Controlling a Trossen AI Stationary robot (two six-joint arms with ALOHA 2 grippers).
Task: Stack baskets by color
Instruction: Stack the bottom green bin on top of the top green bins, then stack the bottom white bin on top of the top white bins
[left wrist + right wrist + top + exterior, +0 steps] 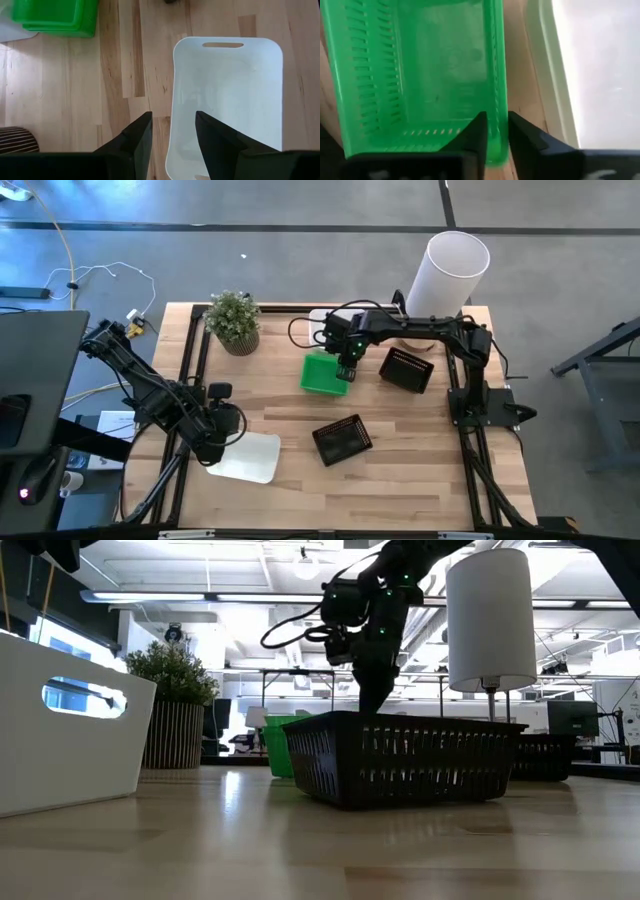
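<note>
A green basket point(320, 372) rests on its bottom at mid-table, also seen in the right wrist view point(420, 75). My right gripper point(346, 370) point(497, 137) points down, open a little, astride the basket's side wall. Two black baskets stand apart, one point(407, 368) to the right of the green basket and one point(342, 440) nearer the front. A white basket point(250, 457) point(227, 100) stands near the front left. My left gripper point(215, 446) point(172, 142) hangs open above that basket's long back wall and touches nothing. My right gripper comes from above at the green basket's side wall point(499, 112) near a corner, one finger inside the basket and one outside. I cannot tell whether the fingers touch the wall. The basket sits flat on the table.
A potted plant point(234, 320) stands at the far left and a tall white cylinder point(455, 272) at the far right. A white thing point(590, 70) lies close beside the green basket, under the right arm. Bare wood lies at the front right point(440, 480).
</note>
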